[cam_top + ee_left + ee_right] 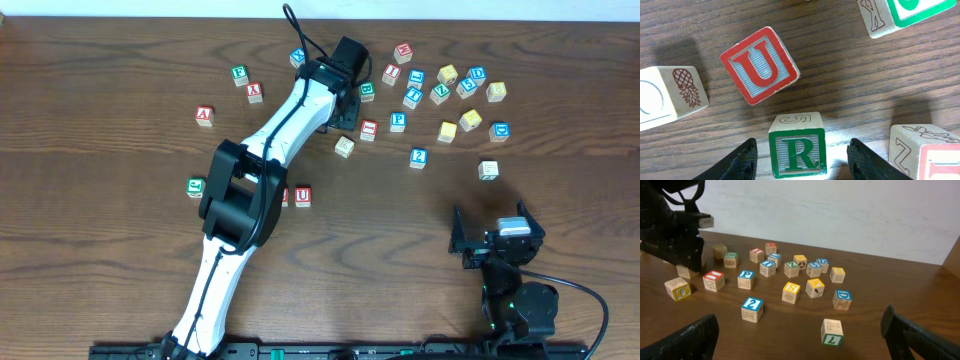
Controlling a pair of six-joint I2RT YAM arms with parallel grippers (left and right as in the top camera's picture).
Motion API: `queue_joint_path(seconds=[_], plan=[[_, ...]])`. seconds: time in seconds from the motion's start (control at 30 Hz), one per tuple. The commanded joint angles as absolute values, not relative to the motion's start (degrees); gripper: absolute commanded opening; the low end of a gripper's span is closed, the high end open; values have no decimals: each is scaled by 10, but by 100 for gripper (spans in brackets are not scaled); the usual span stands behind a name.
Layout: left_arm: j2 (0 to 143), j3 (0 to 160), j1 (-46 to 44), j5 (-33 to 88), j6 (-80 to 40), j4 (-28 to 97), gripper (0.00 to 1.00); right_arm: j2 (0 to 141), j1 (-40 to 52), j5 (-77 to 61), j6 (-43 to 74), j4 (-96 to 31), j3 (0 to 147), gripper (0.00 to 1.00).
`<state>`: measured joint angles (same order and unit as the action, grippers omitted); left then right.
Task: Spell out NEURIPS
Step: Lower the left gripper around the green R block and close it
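**Bracketing the green R block (797, 152)**

Sits on the desk (865, 75) between the left fingers (742, 162), parted with gaps on both sides, just nearer than the red U block (760, 65). Nothing between the right fingers (695, 337), spread wide.

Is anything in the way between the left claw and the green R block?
No, nothing visible. The green R cube sits right between the left gripper's fingers, with bare table on both sides. The red U cube lies beyond it, not in between.
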<state>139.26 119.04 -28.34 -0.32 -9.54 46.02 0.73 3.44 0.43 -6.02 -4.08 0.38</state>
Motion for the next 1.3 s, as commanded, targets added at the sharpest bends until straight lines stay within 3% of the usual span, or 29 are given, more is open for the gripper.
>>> queue_joint_path(seconds=[0.0,0.7,0.77,1.0,1.1,1.27], plan=[[1403,1202,-283,-11,-86,459,57,6,29,5,-52,-43,3,99],[1412,1202,-283,-11,-86,455,56,6,29,5,-52,-43,3,99],[1412,1202,-283,-11,-86,457,47,6,29,5,-52,-43,3,99],[1412,1202,-283,-11,-86,462,47,6,29,5,-52,-43,3,99],[1412,1202,-283,-11,-86,462,41,6,29,5,-52,-43,3,99],[1412,1202,-283,-11,-86,462,39,6,29,5,-52,-43,3,99]])
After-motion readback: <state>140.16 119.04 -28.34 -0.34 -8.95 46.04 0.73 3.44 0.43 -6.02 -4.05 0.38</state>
